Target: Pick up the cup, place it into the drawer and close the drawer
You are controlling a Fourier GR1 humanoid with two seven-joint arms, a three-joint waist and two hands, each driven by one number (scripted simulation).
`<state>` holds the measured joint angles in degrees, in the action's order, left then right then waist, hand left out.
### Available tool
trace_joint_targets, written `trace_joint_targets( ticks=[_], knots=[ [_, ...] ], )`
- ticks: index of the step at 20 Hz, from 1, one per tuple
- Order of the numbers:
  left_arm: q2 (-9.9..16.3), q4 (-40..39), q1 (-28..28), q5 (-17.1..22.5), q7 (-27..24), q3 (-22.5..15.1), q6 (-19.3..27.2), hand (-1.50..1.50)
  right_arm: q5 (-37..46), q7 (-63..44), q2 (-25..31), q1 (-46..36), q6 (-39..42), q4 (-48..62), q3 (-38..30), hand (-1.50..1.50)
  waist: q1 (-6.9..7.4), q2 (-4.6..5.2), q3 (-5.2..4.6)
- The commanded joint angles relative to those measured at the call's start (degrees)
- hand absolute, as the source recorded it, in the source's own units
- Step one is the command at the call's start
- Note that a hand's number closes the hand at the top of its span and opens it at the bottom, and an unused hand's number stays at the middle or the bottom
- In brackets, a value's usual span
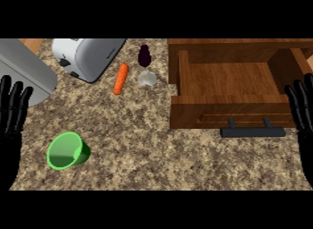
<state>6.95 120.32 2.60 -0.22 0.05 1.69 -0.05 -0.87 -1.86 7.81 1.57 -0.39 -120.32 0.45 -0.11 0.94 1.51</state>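
Green cup [68, 151] lies near left robot hand [6, 117]; untouched

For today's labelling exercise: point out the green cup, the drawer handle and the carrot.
green cup [67, 151], head view, inside wall.
drawer handle [253, 132], head view, middle of the bar.
carrot [120, 79], head view, mid-body.

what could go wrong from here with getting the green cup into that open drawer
1. The green cup lies tipped on its side near the left hand, so it may roll when fingers close on it.
2. The open drawer sits across the counter, beside the right hand; carrying the cup there is a long reach, possibly needing a handover.
3. The carrot lies between cup and drawer and could be brushed on the way.
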Motion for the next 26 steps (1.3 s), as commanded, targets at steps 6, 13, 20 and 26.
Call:
trace_joint_targets(
  ticks=[6, 13, 20, 26],
  knots=[
    [-1.0, 7.1, 2.6, 1.5, 0.8, 1.4, -0.1, -1.50, -0.5, 1.6, -2.2, 0.3, 1.2, -1.0, 1.7, -1.50, 0.19, -1.03, -1.50],
    [-4.1, 1.7, 5.7, 12.0, -0.1, 3.8, -2.5, -1.50, -6.7, -4.8, -2.1, -2.1, 3.8, -0.2, 0.8, -1.50, 0.16, -0.98, -1.52],
    [-6.5, 2.9, 4.3, 7.8, 2.3, -1.8, 1.1, -1.50, -3.5, -3.0, -3.7, -4.3, 3.5, 1.8, 2.4, -1.50, 0.18, -0.97, -1.51],
    [-4.7, -1.8, 3.3, 11.7, 0.9, 3.3, -0.7, -1.50, -3.7, -2.5, -4.7, -2.8, 3.7, 2.2, 2.3, -1.50, 0.12, -0.97, -1.52]
  ],
)
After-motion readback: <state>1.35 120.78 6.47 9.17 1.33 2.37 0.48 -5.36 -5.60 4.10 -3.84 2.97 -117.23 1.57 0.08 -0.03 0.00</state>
